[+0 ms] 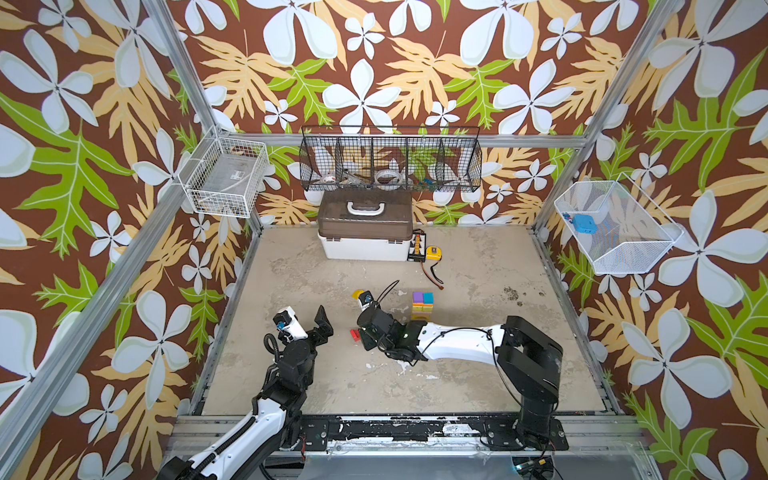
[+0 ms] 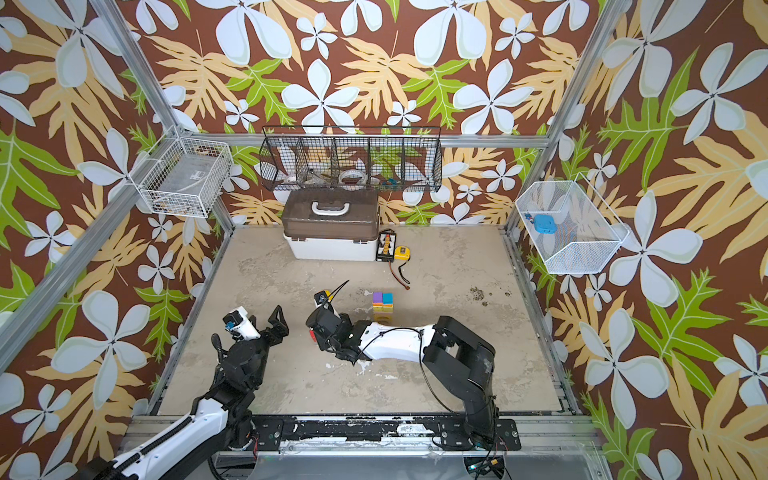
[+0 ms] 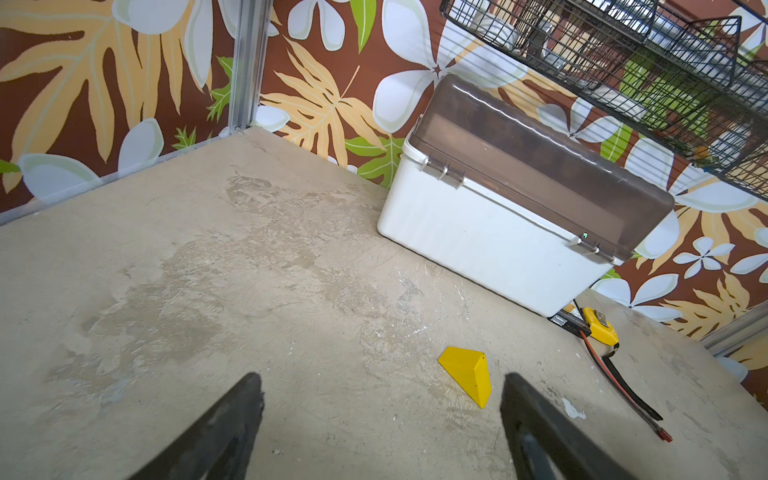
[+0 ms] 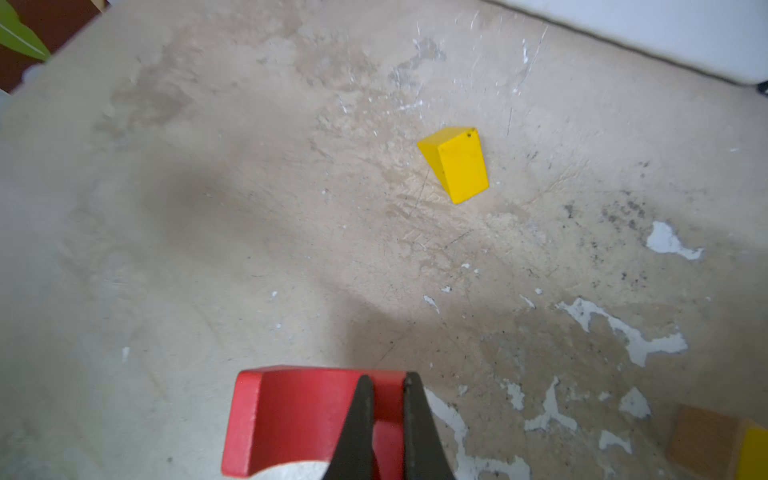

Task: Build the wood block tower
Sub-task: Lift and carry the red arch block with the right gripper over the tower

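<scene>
Since my right pincer [image 4: 387,377] sits pinched almost shut on one leg of the red arch [image 4: 291,415], I'd lift straight up, keep it level, and carry it to the tower [image 1: 422,305], at two o'clock from here on the bench [image 1: 457,374]. My left pincer [image 3: 382,378] hangs wide open and empty near the yellow roof piece [image 3: 467,374].
</scene>
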Controlling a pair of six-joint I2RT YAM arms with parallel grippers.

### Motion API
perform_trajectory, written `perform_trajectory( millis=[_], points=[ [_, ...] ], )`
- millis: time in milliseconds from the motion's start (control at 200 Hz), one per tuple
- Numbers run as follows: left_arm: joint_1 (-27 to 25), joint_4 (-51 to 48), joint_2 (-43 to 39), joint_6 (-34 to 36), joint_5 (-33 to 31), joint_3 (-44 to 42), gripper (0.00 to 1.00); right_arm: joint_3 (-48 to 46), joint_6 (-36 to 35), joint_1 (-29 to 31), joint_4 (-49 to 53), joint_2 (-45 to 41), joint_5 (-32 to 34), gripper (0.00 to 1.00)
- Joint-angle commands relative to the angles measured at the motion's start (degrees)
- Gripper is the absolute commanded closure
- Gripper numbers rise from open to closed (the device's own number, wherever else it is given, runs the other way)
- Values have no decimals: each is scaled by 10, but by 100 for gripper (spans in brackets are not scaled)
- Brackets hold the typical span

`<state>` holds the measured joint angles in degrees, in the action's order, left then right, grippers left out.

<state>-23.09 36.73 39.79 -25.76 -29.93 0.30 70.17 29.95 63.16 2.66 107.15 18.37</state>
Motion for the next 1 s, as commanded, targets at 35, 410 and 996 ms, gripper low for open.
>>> perform_trajectory(
  millis=[35,410,996],
  points=[
    [1,22,1,3,-3,-12,9,16,63,4,44,-39,52,100],
    [1,23,-6,4,4,-15,10,67,240,11,262,-122,179,100],
    [-1,154,62,98,297,-31,10,-41,156,-150,237,-258,124,100]
  ],
)
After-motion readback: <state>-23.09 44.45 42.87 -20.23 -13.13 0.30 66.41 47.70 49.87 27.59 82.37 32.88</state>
